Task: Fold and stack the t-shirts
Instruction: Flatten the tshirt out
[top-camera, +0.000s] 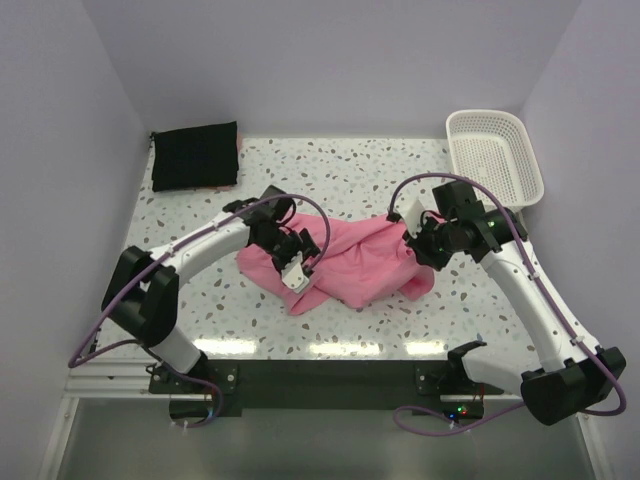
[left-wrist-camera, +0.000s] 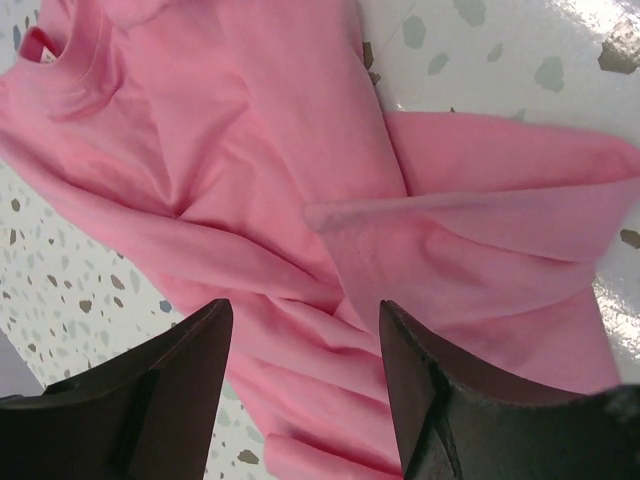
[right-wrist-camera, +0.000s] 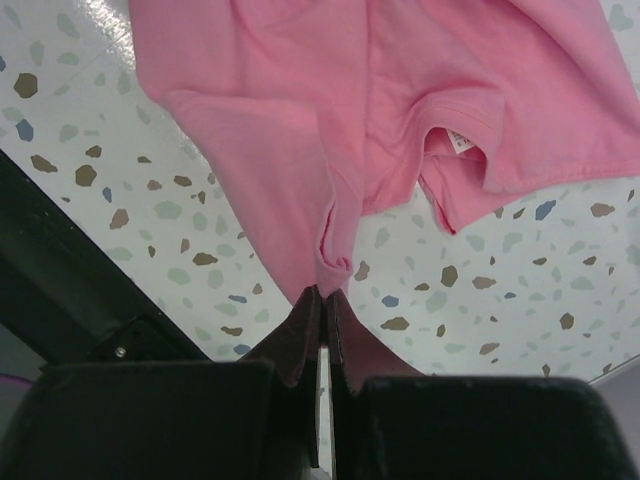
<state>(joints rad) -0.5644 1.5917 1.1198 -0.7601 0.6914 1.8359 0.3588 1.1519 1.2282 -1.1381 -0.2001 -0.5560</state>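
Note:
The pink t-shirt (top-camera: 345, 262) lies crumpled in the middle of the table. My left gripper (top-camera: 292, 262) is open just above its left part; in the left wrist view the shirt (left-wrist-camera: 300, 180) fills the frame between my spread fingers (left-wrist-camera: 420, 390). My right gripper (top-camera: 418, 243) is shut on a pinch of the shirt's right edge and holds it well above the table; the right wrist view shows the fabric (right-wrist-camera: 320, 170) hanging from the closed fingertips (right-wrist-camera: 305, 320). The black folded garment (top-camera: 195, 155) lies flat at the back left corner.
A white lattice basket (top-camera: 493, 155) stands at the back right corner. The table (top-camera: 340, 165) is speckled terrazzo, walled on three sides. A black rail (top-camera: 330, 375) runs along the near edge between the arm bases.

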